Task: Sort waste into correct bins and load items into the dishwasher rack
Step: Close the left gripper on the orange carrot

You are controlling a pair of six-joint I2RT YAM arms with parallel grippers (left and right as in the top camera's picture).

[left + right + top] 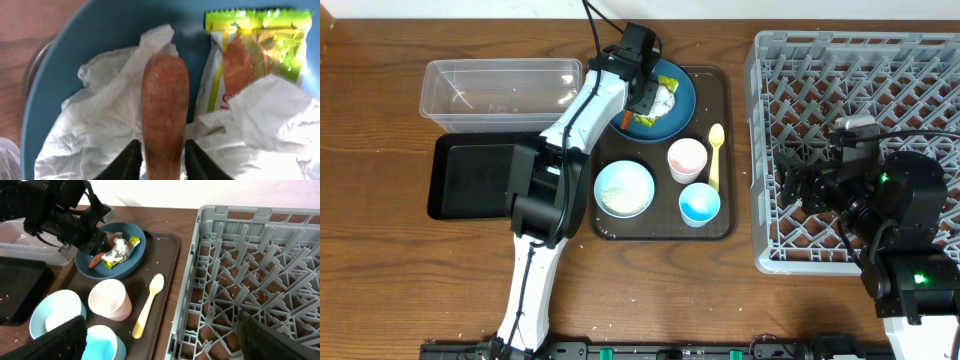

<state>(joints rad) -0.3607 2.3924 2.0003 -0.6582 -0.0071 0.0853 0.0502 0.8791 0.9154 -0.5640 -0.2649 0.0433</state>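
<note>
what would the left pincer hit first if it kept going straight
The left pincer would meet the carrot stick lying between its fingers, then probably the napkin on the blue plate; depth is unclear.

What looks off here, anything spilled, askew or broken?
Loose rice grains lie scattered over the brown serving tray. The dark blue plate is heaped with napkin, wrapper and carrot stick. Nothing tipped or broken.

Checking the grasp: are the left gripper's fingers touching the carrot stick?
Not touching. Left wrist view: left gripper fingers stand either side of carrot stick, small gap.
</note>
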